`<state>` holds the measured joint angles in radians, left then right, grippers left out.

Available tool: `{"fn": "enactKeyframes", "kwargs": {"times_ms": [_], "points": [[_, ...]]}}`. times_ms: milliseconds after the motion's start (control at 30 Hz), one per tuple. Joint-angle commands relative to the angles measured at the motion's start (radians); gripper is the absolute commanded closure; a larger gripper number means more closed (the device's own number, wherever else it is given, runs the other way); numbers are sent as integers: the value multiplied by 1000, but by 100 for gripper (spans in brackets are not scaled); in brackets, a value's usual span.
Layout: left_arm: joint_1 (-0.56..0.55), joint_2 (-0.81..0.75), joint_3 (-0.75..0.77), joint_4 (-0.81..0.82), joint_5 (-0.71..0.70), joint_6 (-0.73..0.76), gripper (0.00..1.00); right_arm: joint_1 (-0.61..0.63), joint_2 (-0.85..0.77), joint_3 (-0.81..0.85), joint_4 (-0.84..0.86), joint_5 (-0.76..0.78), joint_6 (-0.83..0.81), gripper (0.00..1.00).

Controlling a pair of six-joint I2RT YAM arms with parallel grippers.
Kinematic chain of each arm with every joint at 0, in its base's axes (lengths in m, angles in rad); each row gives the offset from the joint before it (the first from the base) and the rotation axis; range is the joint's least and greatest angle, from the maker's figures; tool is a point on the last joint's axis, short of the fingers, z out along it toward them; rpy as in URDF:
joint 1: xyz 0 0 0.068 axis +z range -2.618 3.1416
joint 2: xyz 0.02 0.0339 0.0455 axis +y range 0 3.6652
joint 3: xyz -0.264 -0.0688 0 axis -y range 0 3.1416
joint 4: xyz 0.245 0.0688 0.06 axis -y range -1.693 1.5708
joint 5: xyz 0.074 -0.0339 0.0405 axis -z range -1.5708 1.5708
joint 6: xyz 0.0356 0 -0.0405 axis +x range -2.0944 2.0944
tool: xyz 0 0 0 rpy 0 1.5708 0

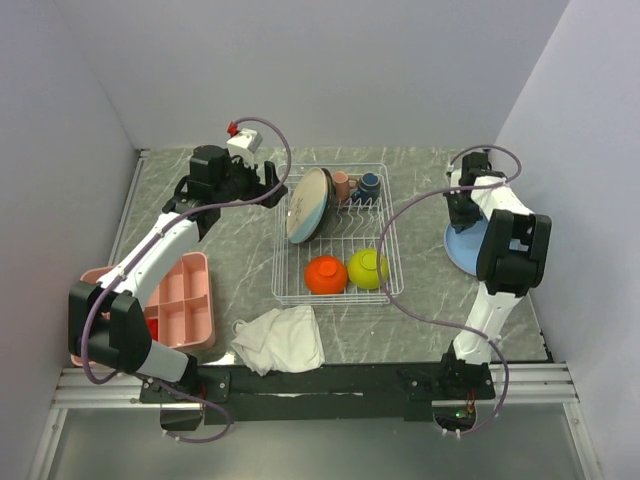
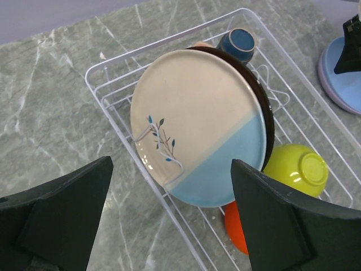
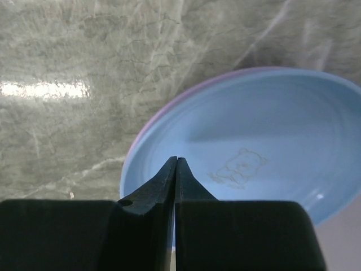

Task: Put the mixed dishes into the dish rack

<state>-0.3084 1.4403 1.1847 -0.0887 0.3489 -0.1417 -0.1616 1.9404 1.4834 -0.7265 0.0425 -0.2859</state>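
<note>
Left gripper (image 2: 170, 164) gapes above large cream-and-blue ceramic plate (image 2: 197, 113) in white wire dish rack (image 2: 113, 84). Right gripper (image 3: 176, 161), jaws together, over round light-blue plate (image 3: 271, 130).

Colours on show: a table (image 1: 230, 270) of grey-green marble veined in white; a white wire dish rack (image 1: 336, 299); a large plate (image 2: 197, 130) split diagonally into cream and pale blue, with a blue leafy sprig; a lime-green bowl (image 1: 367, 267); an orange bowl (image 1: 326, 274); a pink mug (image 1: 342, 184); a dark-blue mug (image 2: 237, 44); a light-blue plate (image 3: 271, 141) with a faint bear outline; a lavender plate (image 3: 148, 125); a pink tray (image 1: 185, 300); a white cloth (image 1: 280, 340).
</note>
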Motion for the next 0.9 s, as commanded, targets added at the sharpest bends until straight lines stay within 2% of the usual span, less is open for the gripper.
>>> {"fn": "enactKeyframes", "kwargs": {"times_ms": [0,100,433,467,567,633,667,700,733,767,800,867], "points": [[2,6,50,-26,-40,48,7,11,52,23,7,-39,2,95],[5,6,50,-26,-54,48,7,42,71,28,-1,-41,14,94],[5,3,43,-22,-73,62,7,157,83,90,-37,-190,91,93],[5,3,38,-23,-71,62,7,199,80,97,-36,-187,105,93],[5,-1,36,-20,-64,57,7,208,54,124,-37,-129,132,91],[5,-6,36,-17,-57,56,7,177,29,146,-44,-127,134,81],[5,-8,39,-17,-44,57,7,166,5,178,-50,-163,137,62],[5,-11,41,-16,-38,57,7,81,-4,195,-60,-183,143,52],[5,-12,41,-13,-27,59,7,47,-14,207,-62,-193,157,42],[5,-11,42,-8,-16,56,7,16,-17,225,-65,-217,148,19],[5,-6,43,1,8,54,7,-39,-14,236,-83,-225,131,11],[5,0,43,13,31,53,7,-81,17,262,-100,-225,81,6]]}}
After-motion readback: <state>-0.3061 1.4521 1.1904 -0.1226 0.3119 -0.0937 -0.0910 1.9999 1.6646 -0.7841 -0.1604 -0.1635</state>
